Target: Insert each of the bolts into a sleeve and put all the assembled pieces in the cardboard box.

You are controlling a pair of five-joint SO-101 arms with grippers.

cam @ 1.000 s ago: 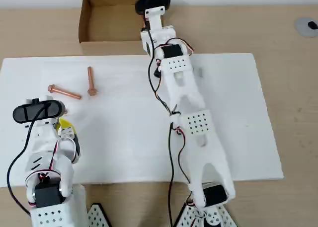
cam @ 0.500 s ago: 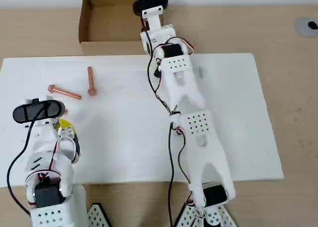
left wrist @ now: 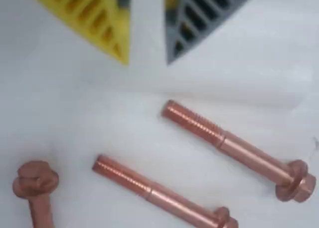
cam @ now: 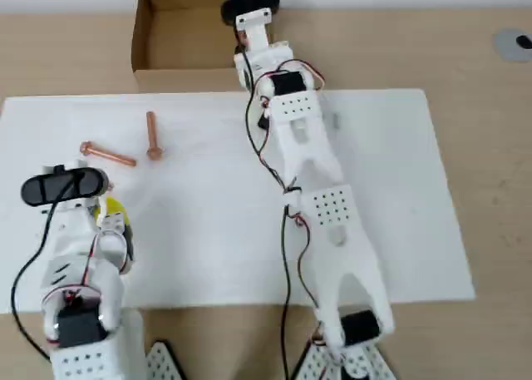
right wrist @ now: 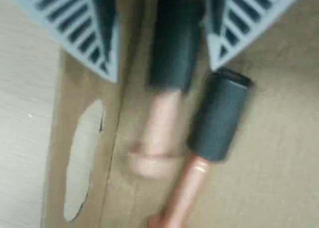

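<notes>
Nearest me, the left claw (left wrist: 145,58) hangs over the white sheet (cam: 208,230) on the table (cam: 490,147). Its yellow and grey fingers are parted and have hold of nothing. Just past its tips, three bare copper bolts lie flat on the sheet. The first bolt (left wrist: 239,150) and the second bolt (left wrist: 159,193) lie side by side, roughly parallel. The third bolt (left wrist: 35,180) lies apart from them, and I see its head end.

Farther out, the right arm (cam: 316,180) stretches across the sheet to the cardboard box (cam: 143,39) at the table's far side. The right claw (right wrist: 163,71) is over the box's inside, its grey fingers spread wider than the black sleeve (right wrist: 174,38) between them. Cardboard shows between one finger and the sleeve. A copper shank (right wrist: 159,133) sticks out of that sleeve, blurred. Just beside it, a finished piece (right wrist: 219,115), a bolt in its sleeve, lies on the box floor.
</notes>
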